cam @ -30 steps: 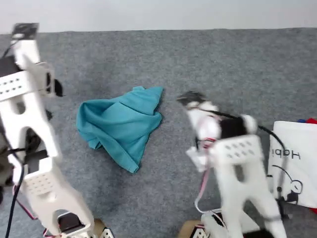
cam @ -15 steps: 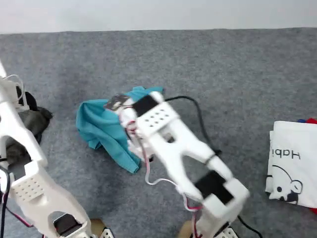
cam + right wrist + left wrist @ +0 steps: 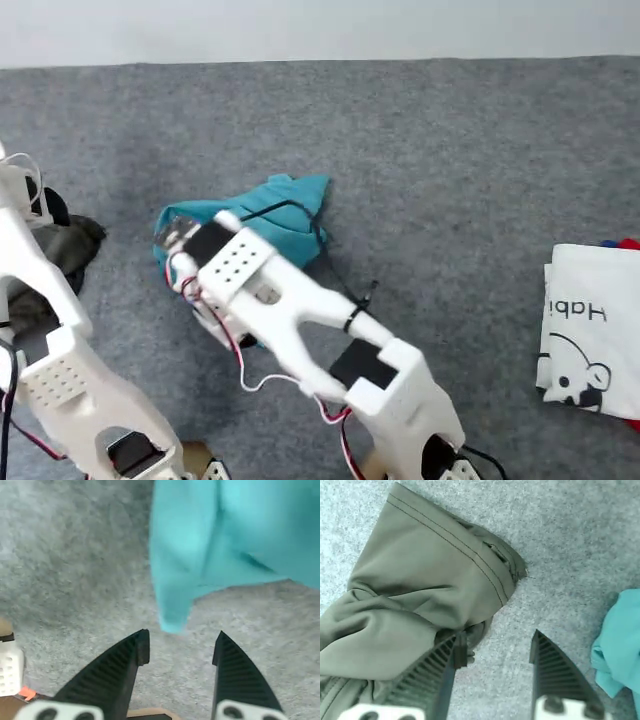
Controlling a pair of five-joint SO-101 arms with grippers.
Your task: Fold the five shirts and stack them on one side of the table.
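A crumpled teal shirt (image 3: 285,205) lies mid-table, partly under my right arm, which stretches across it from the front. My right gripper (image 3: 182,637) is open just off a hanging corner of the teal shirt (image 3: 172,615), with nothing between its fingers. An olive shirt (image 3: 60,250) lies bunched at the table's left edge. My left gripper (image 3: 498,640) hovers open at the rim of the olive shirt (image 3: 420,595), one finger (image 3: 445,667) over the cloth and the other over bare carpet. A folded white shirt (image 3: 590,340) lies at the right edge on top of red and blue cloth.
Grey carpet-like table surface (image 3: 450,150) stretches bare across the back and between the teal shirt and the white stack. The right arm's cable (image 3: 330,260) trails over the teal shirt. The arm bases stand at the front edge.
My right arm swung from the right side leftward across the teal shirt to its left front corner. My left arm shifted outward over the olive shirt.
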